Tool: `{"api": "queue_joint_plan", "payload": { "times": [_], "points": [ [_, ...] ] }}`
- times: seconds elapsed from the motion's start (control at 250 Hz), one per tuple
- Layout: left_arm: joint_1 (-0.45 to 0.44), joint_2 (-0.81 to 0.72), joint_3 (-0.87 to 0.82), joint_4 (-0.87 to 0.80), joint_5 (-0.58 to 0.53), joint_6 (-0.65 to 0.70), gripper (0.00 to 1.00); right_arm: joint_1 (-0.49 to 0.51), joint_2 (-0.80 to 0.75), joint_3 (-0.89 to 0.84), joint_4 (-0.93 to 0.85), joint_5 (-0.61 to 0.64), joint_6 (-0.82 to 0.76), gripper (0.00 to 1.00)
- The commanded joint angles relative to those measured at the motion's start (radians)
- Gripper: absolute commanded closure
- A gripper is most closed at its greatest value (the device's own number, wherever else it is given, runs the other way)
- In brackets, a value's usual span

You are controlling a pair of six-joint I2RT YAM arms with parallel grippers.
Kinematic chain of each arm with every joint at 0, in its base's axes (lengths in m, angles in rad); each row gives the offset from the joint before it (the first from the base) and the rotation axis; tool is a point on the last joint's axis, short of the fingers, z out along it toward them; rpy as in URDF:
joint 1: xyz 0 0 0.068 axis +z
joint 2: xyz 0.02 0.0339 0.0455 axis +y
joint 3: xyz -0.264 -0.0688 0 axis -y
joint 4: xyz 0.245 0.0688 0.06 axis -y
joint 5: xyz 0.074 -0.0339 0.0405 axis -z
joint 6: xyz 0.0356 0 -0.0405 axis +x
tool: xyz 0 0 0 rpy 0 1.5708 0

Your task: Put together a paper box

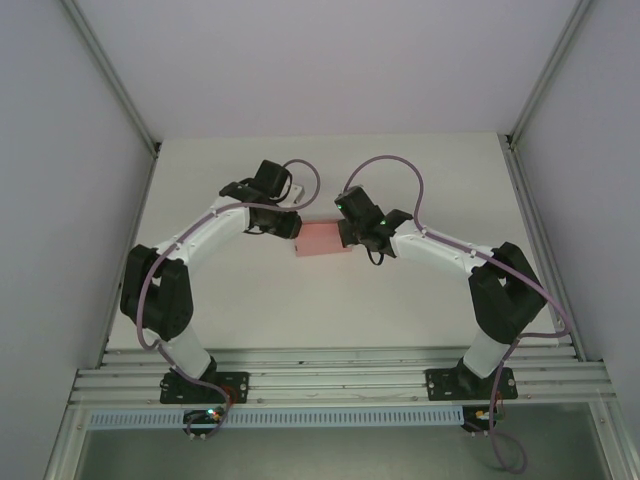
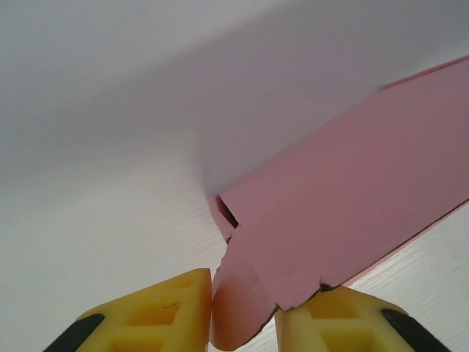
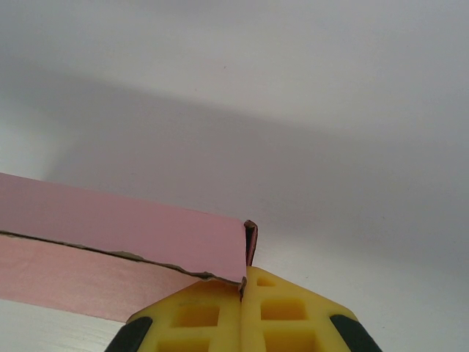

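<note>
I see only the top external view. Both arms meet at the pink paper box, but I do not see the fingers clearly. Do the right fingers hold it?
Observer: Yes. The right fingers are shut on a thin flap at the corner of the paper box.
Operator: And the left ones?
Observer: The left fingers stand apart, with a bent end flap between them; whether they press it, I cannot tell.

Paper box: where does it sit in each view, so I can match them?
Top external: paper box mid-picture, between left gripper and right gripper.
Left wrist: right half, a flap between the yellow fingers.
Right wrist: lower-left band, ending at the closed yellow fingers.
Shared landmark: the white table.
</note>
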Motion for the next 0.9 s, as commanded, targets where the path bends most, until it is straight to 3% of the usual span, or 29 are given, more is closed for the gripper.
{"api": "queue_joint_plan", "payload": {
  "times": [0.0, 0.559, 0.895],
  "points": [
    [-0.007, -0.022, 0.012, -0.040, -0.030, -0.007, 0.71, 0.010, 0.030, -0.039, -0.146, -0.009, 0.000, 1.00],
    [0.006, -0.093, -0.003, -0.012, -0.012, 0.021, 0.63, 0.011, 0.029, -0.036, -0.153, -0.010, -0.002, 1.00],
    [0.018, -0.064, -0.012, 0.000, -0.012, 0.032, 0.74, 0.010, 0.031, -0.031, -0.154, -0.016, -0.005, 1.00]
  ]
}}
